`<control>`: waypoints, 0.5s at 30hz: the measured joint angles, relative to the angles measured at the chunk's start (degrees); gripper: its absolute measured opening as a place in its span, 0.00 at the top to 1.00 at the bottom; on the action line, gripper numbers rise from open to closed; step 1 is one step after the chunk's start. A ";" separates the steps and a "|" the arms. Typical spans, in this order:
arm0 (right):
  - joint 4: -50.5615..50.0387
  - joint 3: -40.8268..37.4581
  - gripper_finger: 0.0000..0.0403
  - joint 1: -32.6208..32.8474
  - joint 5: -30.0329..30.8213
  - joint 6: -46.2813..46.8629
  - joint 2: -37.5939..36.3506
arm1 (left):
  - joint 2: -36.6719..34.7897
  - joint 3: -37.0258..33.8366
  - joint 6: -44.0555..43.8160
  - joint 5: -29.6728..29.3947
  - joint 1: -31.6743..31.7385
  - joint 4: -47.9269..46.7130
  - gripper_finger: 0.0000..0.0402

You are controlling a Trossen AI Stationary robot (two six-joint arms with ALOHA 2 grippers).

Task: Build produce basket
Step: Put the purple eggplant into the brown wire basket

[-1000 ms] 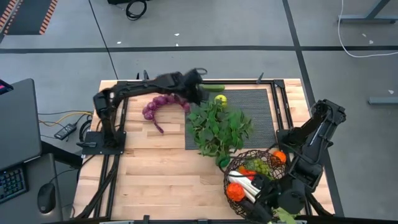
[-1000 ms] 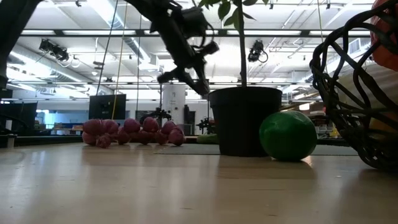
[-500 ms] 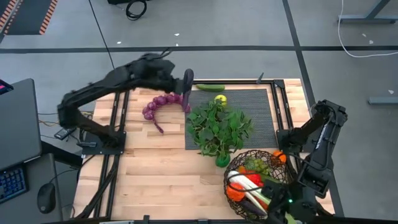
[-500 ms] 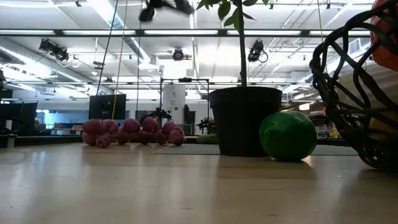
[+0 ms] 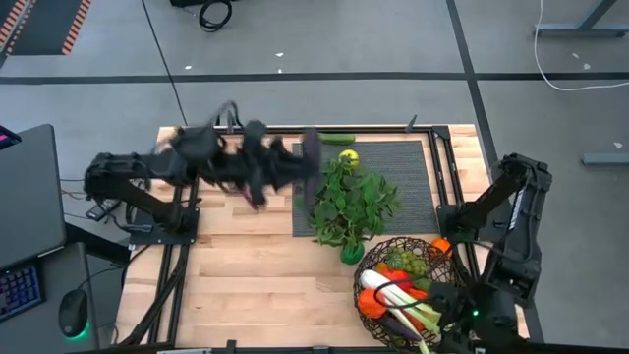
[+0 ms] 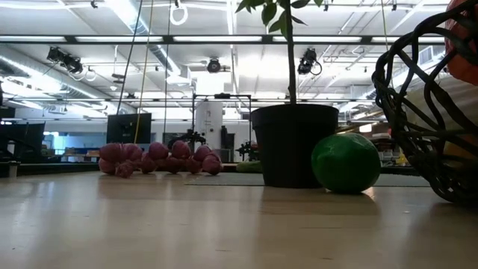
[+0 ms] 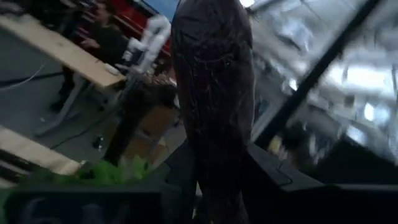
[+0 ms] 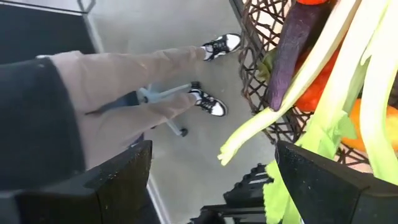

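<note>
I see the left tool (image 5: 307, 162) gripping a dark purple vegetable (image 7: 214, 106) above the table (image 5: 246, 265). The right tool (image 8: 211, 180) hangs wide beside the basket (image 5: 393, 251) — holding nothing.

I see purple onions (image 6: 157, 158) at left, a black pot (image 6: 293, 144) at centre, a green ball-shaped fruit (image 6: 345, 163) touching it, wire basket (image 6: 422, 112) at right.

The left arm (image 5: 211, 162) was smeared by motion blur — its gripper indistinct. The basket (image 6: 429, 112) was cut off at the low view's edge.
</note>
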 joint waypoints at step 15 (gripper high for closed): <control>6.03 0.00 0.14 9.01 0.01 10.59 -4.51 | 20.75 1.70 17.07 -3.64 -11.57 27.71 0.75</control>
